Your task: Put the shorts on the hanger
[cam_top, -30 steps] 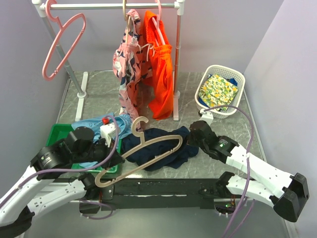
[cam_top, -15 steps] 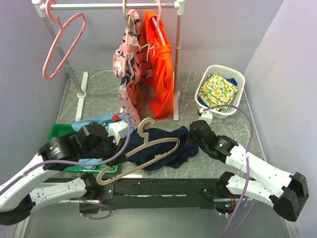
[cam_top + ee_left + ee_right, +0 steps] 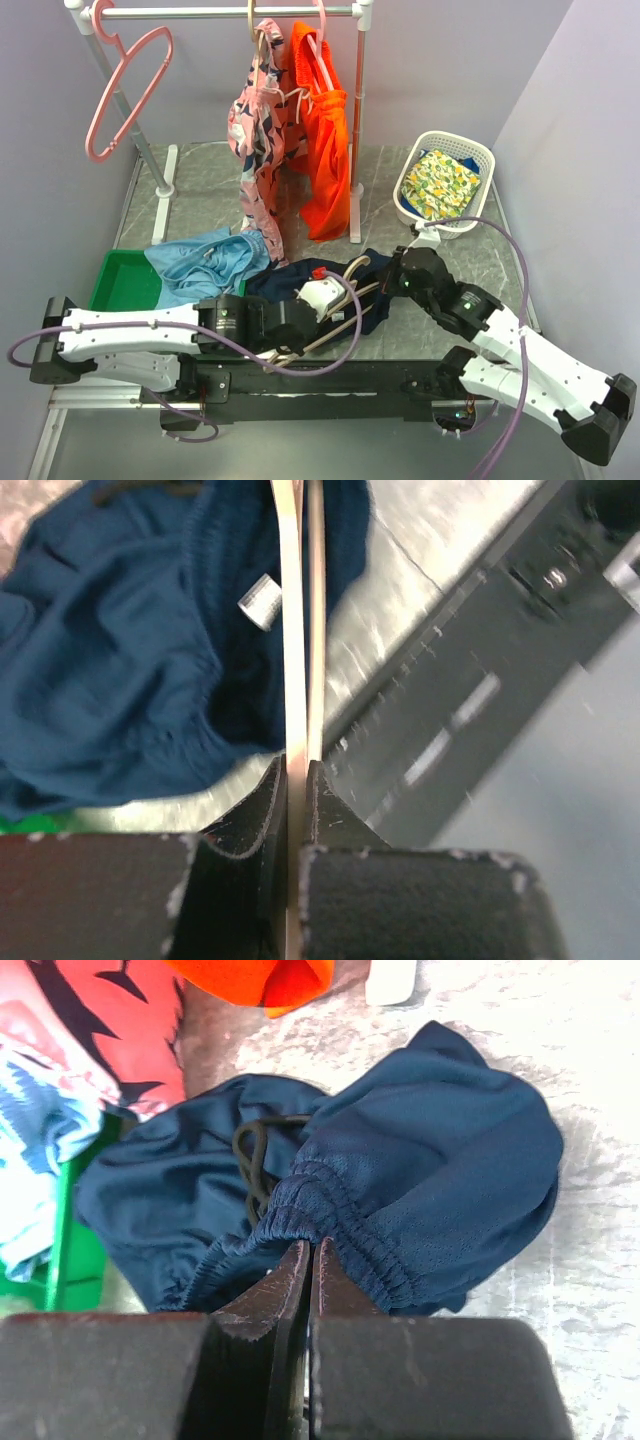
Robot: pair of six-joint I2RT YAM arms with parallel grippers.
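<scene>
At the near edge of the grey stone-look table [image 3: 200, 190], we see the soft dark navy blue shorts [image 3: 430, 1150] lying in a crumpled heap, just beside the green plastic tray [image 3: 120, 285]. The right gripper [image 3: 310, 1252] has its fingers pinched tight on the stretchy waistband of the shorts. The left gripper [image 3: 298, 778] squeezes the thin tan clothes hanger [image 3: 292, 620] between its fingers. The hanger lies over the shorts, with its curved hook near the right gripper. We cannot tell whether the hanger goes inside the shorts.

White arms [image 3: 130, 326], black joints [image 3: 238, 320], purple cables [image 3: 508, 252]
</scene>
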